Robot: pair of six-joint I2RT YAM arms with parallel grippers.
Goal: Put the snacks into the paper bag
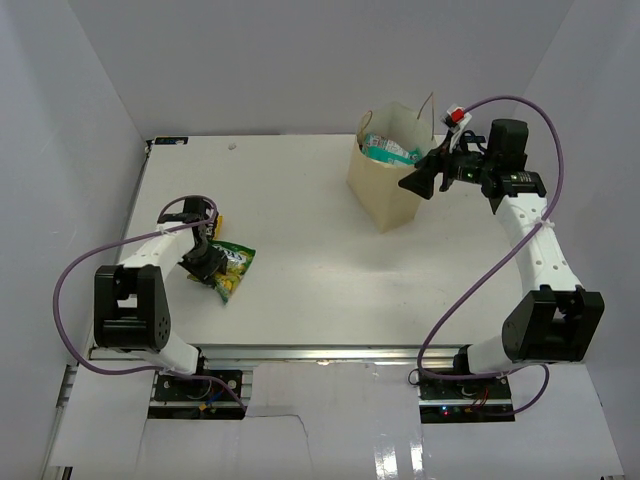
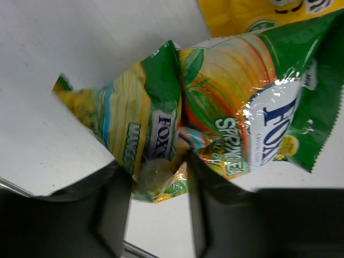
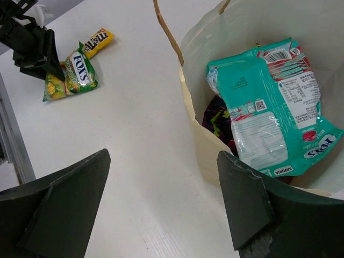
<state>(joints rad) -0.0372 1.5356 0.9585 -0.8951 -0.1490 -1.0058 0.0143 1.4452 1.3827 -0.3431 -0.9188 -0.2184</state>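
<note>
**A:** Left gripper (image 2: 158, 174)?

**B:** Closed. The lower edge of the green-yellow packet (image 2: 226, 107) is pinched between its jaws. The packet is found at the near left of the table (image 1: 300, 210). A yellow packet (image 2: 258, 13) is seen just beyond it.

**A:** Right gripper (image 3: 161, 215)?

**B:** Held wide open, nothing gripped, just beside the mouth of the paper bag (image 3: 200, 150). The bag is stood upright, far right. A teal-white packet (image 3: 274, 113) is lodged inside, and a dark purple bag (image 3: 217, 118) is noted beneath it.
</note>
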